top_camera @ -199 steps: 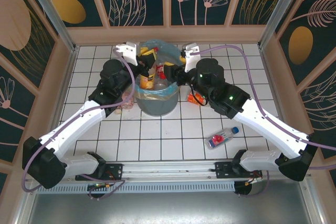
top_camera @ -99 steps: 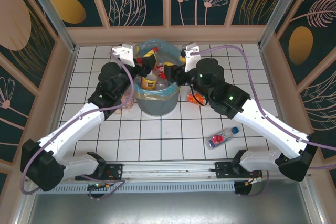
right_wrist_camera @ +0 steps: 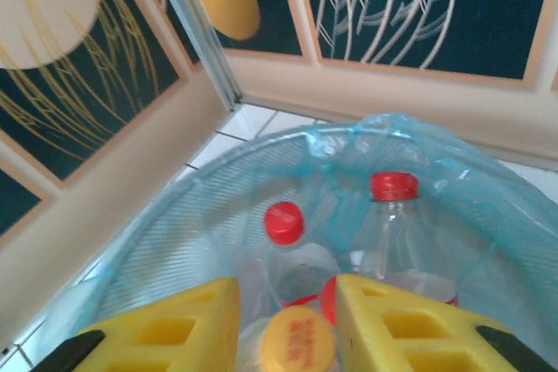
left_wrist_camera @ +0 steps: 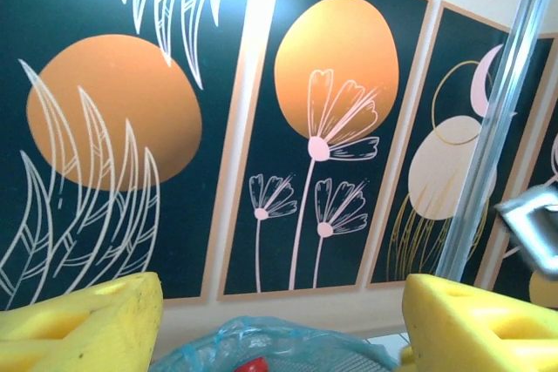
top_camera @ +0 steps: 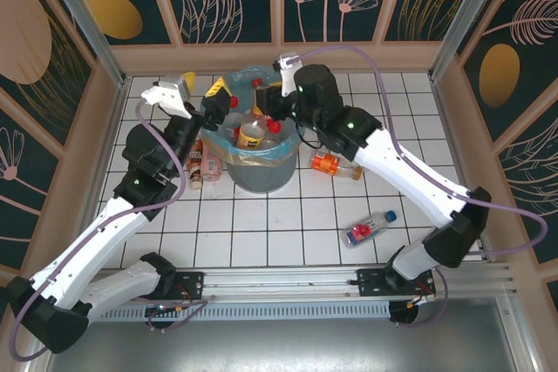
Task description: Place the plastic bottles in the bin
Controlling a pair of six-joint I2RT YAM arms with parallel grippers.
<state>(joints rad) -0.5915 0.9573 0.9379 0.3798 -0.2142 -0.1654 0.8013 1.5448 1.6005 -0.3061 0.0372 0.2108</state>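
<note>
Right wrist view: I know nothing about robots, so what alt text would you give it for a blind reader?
Looking down into a grey mesh bin lined with a light-blue bag, holding clear plastic bottles with red caps. Two yellow jaws frame the bottom edge, a yellow cap showing in the gap between them; dark floral wall panels rise behind.

The light was bright and even, falling from above. On the white tiled table (top_camera: 261,215) the arms gave only soft, pale shadows, and the top view was sharp. In the left wrist view the yellow fingers (left_wrist_camera: 78,324) stood close and slightly soft, while the painted wall panels (left_wrist_camera: 113,111) were clear. In the right wrist view the blue bag (right_wrist_camera: 418,154) lining the bin (right_wrist_camera: 166,250) carried small pale glints, and the nearest yellow cap (right_wrist_camera: 296,341) was blurred.
</note>
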